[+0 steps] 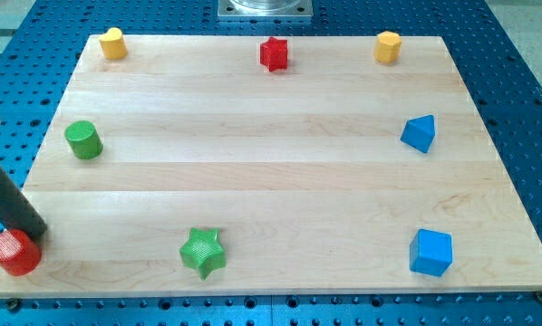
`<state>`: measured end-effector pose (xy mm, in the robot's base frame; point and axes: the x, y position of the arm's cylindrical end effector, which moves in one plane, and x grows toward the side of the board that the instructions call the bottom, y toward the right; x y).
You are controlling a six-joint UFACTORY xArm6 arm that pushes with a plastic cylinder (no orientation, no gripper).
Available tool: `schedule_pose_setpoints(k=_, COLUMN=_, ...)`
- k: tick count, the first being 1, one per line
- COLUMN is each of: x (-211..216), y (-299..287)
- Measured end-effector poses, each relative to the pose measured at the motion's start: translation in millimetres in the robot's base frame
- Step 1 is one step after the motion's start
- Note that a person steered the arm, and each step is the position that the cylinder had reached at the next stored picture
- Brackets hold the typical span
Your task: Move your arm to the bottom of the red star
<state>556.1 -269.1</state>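
Observation:
The red star (274,53) sits at the view's top centre of the wooden board (271,172). My dark rod comes in from the view's left edge and my tip (31,233) rests at the bottom left, touching the upper right side of a red cylinder (14,253). The tip is far from the red star, to its lower left across the board.
A yellow block (113,43) is at the top left and a yellow hexagonal block (387,47) at the top right. A green cylinder (83,139) stands at the left, a green star (203,252) at the bottom. A blue triangular block (420,133) and a blue cube (430,252) are on the right.

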Motion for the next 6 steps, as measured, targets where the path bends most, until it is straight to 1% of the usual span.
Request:
schedule_pose_setpoints(k=1, x=0.0, y=5.0)
schedule_pose_setpoints(k=2, x=-1.8, y=51.7)
schedule_pose_setpoints(k=3, x=-26.6, y=53.7)
schedule_pose_setpoints(k=4, x=-64.1, y=57.2)
schedule_pose_setpoints(k=5, x=-114.7, y=76.2)
schedule_pose_setpoints(k=6, x=-156.7, y=76.2)
